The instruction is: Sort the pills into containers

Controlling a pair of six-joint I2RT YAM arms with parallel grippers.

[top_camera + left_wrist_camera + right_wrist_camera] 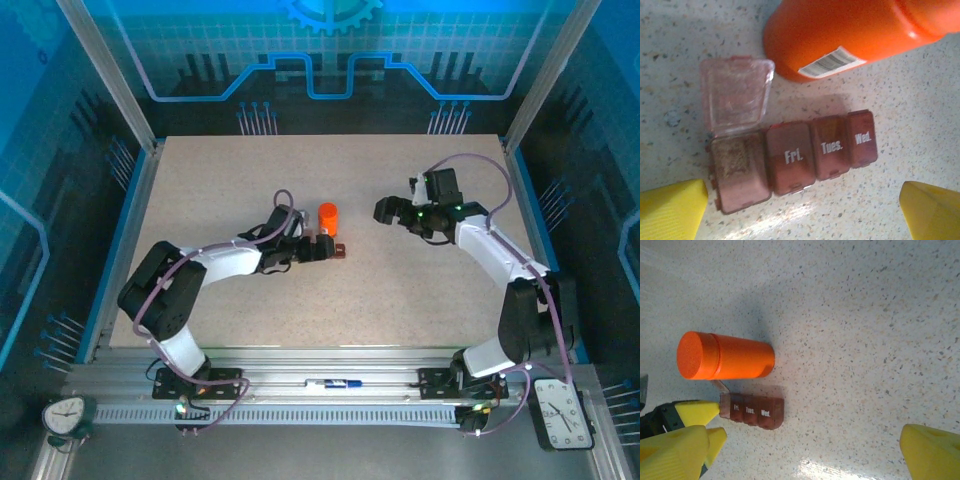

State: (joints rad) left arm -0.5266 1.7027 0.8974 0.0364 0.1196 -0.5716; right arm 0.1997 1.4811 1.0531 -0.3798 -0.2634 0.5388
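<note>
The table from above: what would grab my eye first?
The bright orange bottle near the middle of the table stands out most. Beside it lies a small red-brown pill box, its end lid flipped open, with the left tool spread open close by.

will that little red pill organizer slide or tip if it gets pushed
Probably slide: the pill organizer lies low and flat on the smooth table. It looks like small thin plastic, so likely light and easily skidded. Its open lid at one end is thin and hinged, so it may flex or flip shut if caught.
</note>
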